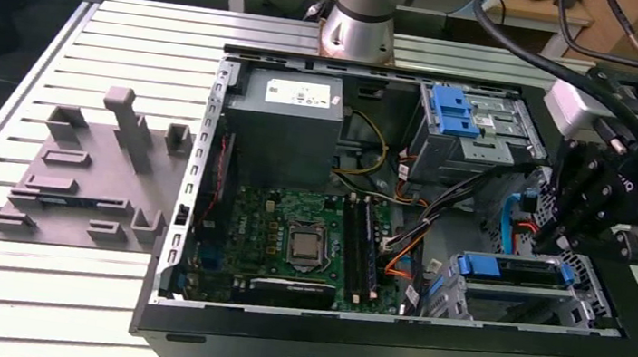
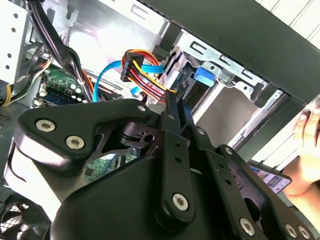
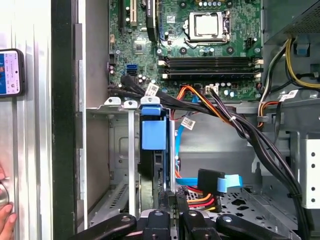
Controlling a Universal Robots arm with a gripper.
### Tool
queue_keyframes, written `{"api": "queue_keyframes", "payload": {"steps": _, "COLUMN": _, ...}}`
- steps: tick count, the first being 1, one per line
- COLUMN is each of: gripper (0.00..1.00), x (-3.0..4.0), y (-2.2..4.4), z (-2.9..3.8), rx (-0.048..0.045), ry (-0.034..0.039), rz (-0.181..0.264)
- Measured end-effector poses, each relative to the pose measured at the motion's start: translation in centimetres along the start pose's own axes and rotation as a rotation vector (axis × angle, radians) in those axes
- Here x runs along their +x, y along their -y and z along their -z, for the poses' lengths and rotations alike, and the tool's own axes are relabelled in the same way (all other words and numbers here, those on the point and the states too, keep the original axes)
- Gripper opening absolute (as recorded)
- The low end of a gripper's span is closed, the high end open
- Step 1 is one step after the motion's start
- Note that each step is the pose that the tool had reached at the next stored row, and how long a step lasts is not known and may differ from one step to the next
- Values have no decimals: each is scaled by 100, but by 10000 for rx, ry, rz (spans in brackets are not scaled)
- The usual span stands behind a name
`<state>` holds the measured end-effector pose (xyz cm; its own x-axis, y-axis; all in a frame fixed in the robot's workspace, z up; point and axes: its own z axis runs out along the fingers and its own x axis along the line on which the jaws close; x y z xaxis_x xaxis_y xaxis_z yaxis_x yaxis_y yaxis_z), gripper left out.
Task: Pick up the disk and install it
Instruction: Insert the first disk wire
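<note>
The gripper [image 1: 589, 207] is matt black metal with bright screw heads; its fingers [image 2: 176, 107] look smooth and dull. Just beyond the fingers, the disk [image 3: 151, 150] shows a glossy blue plastic bracket over dark metal, seated in a drive cage [image 3: 117, 150] of bare, lightly brushed sheet steel. Beside the fingers, cables [image 3: 200, 187] wear shiny plastic sleeves. The motherboard [image 1: 299, 240], farther off, is glossy green. The case [image 1: 395, 352] is matt black; the counter [image 1: 61, 293] is ribbed, satin aluminium
</note>
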<state>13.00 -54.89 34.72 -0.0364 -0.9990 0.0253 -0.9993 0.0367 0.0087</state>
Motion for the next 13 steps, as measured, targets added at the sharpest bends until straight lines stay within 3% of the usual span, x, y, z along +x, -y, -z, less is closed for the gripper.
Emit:
{"api": "queue_keyframes", "payload": {"steps": 4, "gripper": 16, "x": 42, "y": 2, "z": -18, "rx": 0, "ry": 1, "rz": 0}}
{"api": "queue_keyframes", "payload": {"steps": 13, "gripper": 16, "x": 45, "y": -5, "z": -68, "rx": 0, "ry": 0, "rz": 0}}
